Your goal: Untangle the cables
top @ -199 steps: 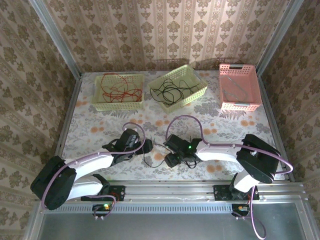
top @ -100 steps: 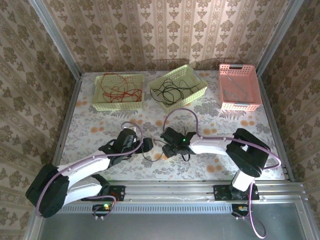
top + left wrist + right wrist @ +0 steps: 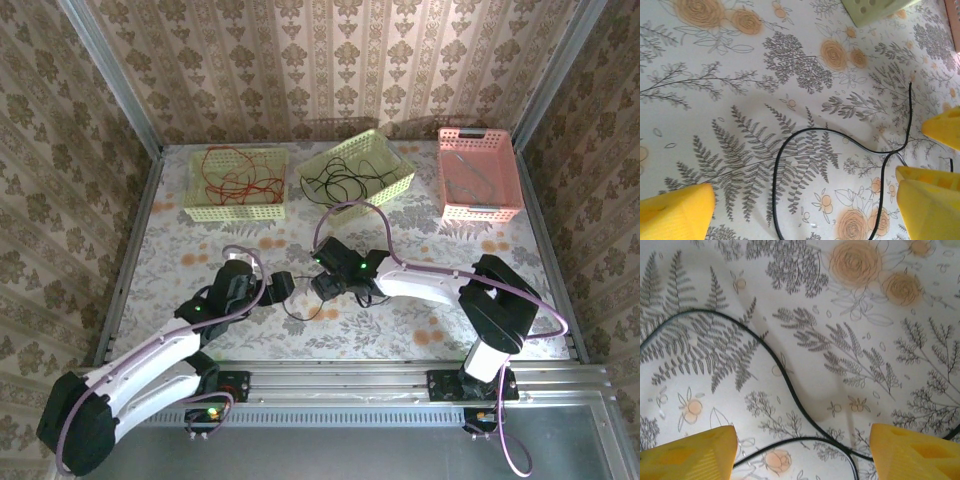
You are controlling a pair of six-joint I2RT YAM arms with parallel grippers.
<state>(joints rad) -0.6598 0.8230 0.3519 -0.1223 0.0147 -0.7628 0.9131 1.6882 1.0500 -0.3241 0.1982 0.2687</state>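
Left pincer point(image 3: 800, 210) stands spread wide, its yellow fingertips point(image 3: 675, 215) at opposite edges of the left wrist view with nothing pinched between them. Right pincer point(image 3: 802, 452) is likewise spread and grips nothing. Both hang low over the flower-printed table point(image 3: 200, 250), near its middle and facing each other. The thin black cable point(image 3: 303, 314) lies loose on the cloth between them and just in front of them.

From above, that cable is a small slack loop whose long axis runs roughly left to right. The left wrist view traces it closer. There it rises from the bottom edge, arcs over and runs right, then one strand goes straight toward the top and another drops back down. In the right wrist view it sweeps from the left edge diagonally down toward the right, meeting a second strand low between the fingertips.

The top view adds the far row: a pale green plastic basket point(image 3: 237, 208) of red cables point(image 3: 235, 178), a second, skewed green basket point(image 3: 392, 185) holding black cables point(image 3: 345, 180), and a pink basket point(image 3: 480, 210) at the right.

The left arm folds back at a raised elbow, its forearm reaching diagonally up and right. The right arm folds at a raised elbow, its forearm reaching left.
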